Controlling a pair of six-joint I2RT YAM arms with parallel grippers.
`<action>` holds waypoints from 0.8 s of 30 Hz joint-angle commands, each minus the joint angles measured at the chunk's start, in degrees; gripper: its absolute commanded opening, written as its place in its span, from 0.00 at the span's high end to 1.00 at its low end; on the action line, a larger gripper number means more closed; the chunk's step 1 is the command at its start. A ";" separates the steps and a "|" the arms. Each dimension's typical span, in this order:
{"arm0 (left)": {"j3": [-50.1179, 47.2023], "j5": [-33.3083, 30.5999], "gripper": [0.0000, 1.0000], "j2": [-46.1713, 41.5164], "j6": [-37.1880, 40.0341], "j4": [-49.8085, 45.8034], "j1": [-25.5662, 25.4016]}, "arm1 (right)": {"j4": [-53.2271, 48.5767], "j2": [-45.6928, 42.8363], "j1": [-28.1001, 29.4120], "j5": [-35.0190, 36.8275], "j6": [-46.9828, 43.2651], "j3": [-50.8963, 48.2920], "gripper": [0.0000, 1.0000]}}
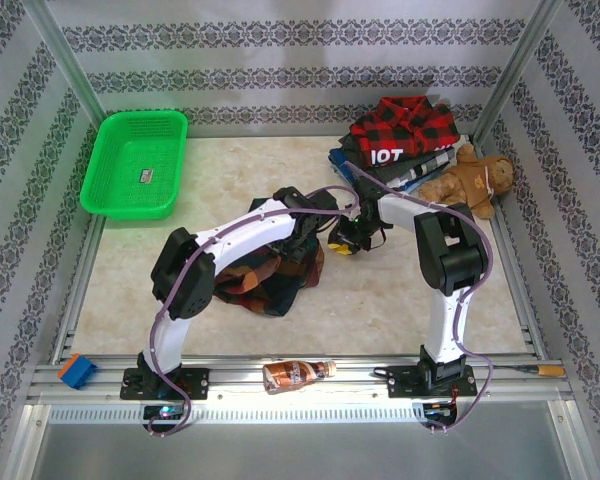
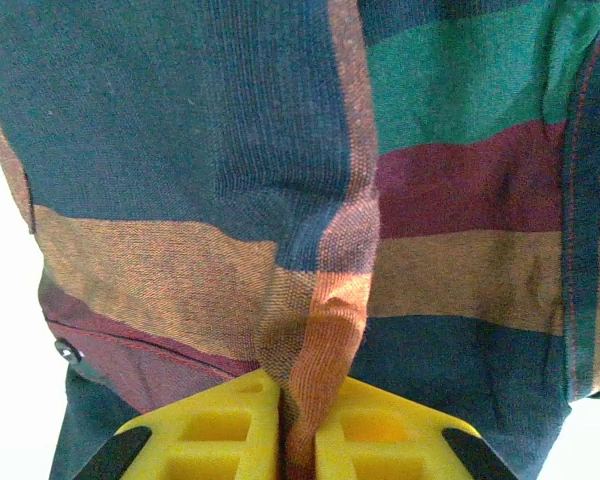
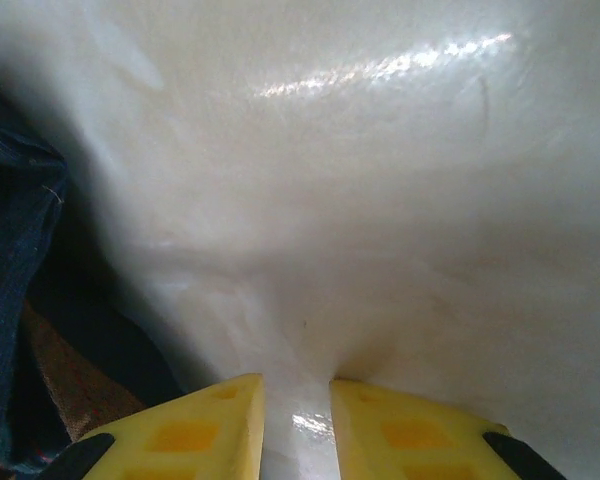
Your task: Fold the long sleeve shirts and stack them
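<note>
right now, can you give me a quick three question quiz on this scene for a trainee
1. True or false: the left gripper is shut on the plaid shirt.
2. The teddy bear lies beside: A the green basket, B the shirt pile, C the bottle.
3. Fill in: the right gripper stands ___ above the table, holding nothing.
Key: 1 true; 2 B; 3 open.

A robot lab cell — aluminium frame (image 1: 65,57), papered walls (image 1: 280,50), laden table (image 1: 220,170).

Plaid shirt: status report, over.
Left gripper shut on plaid shirt, bunched. Right gripper slightly open, empty, over table. Bear beside stack.
</note>
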 commanded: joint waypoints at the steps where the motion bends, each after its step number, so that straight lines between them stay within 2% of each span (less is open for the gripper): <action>1: -3.16 4.85 0.85 -4.64 -3.47 3.92 -1.09 | 4.25 3.35 -0.41 -0.76 2.20 -2.36 0.73; 8: -9.15 10.07 0.85 -8.79 -4.00 9.48 -1.35 | 5.34 3.99 -0.59 -2.24 3.34 -2.68 0.73; 17: -17.49 10.51 0.85 -15.21 -7.36 14.56 -1.26 | 5.88 3.62 -2.28 -4.99 3.93 -3.37 0.72; 24: -19.03 10.69 0.86 -16.12 -8.42 15.97 -0.73 | 5.21 0.09 -2.75 -10.15 0.96 -4.64 0.59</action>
